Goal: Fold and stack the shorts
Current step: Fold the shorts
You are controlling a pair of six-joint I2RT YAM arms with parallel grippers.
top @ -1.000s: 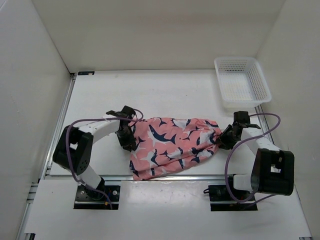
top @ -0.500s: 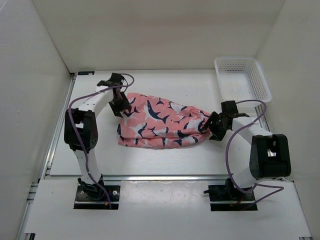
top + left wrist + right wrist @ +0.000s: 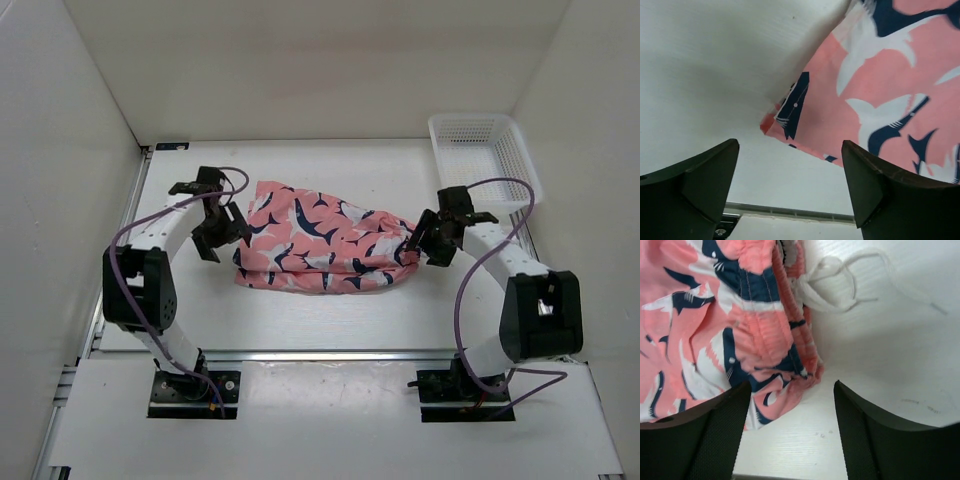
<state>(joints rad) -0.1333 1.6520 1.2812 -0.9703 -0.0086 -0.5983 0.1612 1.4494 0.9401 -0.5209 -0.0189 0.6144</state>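
The shorts (image 3: 325,243) lie folded in the middle of the table, salmon pink with navy-and-white sharks. My left gripper (image 3: 220,232) hangs just off their left edge, open and empty. In the left wrist view the gripper (image 3: 790,167) has bare table between its fingers (image 3: 705,177), and a corner of the shorts (image 3: 880,100) lies beyond them. My right gripper (image 3: 426,242) stands open at the right end of the shorts. In the right wrist view the gripper (image 3: 790,412) hovers by the gathered waistband of the shorts (image 3: 765,325), with the white drawstring (image 3: 832,285) loose on the table.
A white mesh basket (image 3: 485,165) stands at the back right corner, just behind the right arm. White walls close in the table on the left, back and right. A metal rail (image 3: 330,354) runs along the near edge.
Both grippers carried the shorts toward the back into a fold, then opened and let go. The left gripper has drawn off to the left, and the right has pulled back slightly.
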